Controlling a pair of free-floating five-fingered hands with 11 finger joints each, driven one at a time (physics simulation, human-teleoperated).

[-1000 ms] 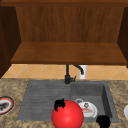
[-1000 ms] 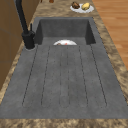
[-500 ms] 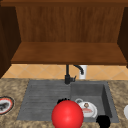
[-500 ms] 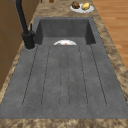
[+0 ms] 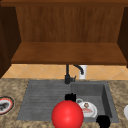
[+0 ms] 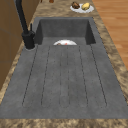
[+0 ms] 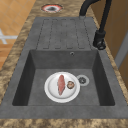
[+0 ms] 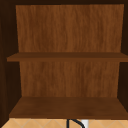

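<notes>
From the front I see my left hand [image 5: 70,97] as a dark shape just above and behind a red ball [image 5: 67,114]; the hand sits right at the ball's top edge, and I can't tell whether it touches it. I can't make out whether its fingers are spread or curled. My right hand [image 5: 103,121] shows low at the sink's [image 5: 107,95] front right corner, near the counter edge; its fingers are unreadable too.

Just right of the left hand, and left of the right hand, a white plate [image 5: 87,110] lies on the basin floor. In the right side view the plate [image 7: 62,87] carries a reddish strip of food [image 7: 61,84] and a small brown lump [image 7: 70,84], with the drain [image 7: 82,80] just beside its rim.

The black tap [image 5: 68,75] stands behind the left hand. Far left of it on the counter is a red-rimmed dish [image 5: 5,105]. In the left side view a plate of food [image 6: 81,6] rests on the counter beyond the sink.
</notes>
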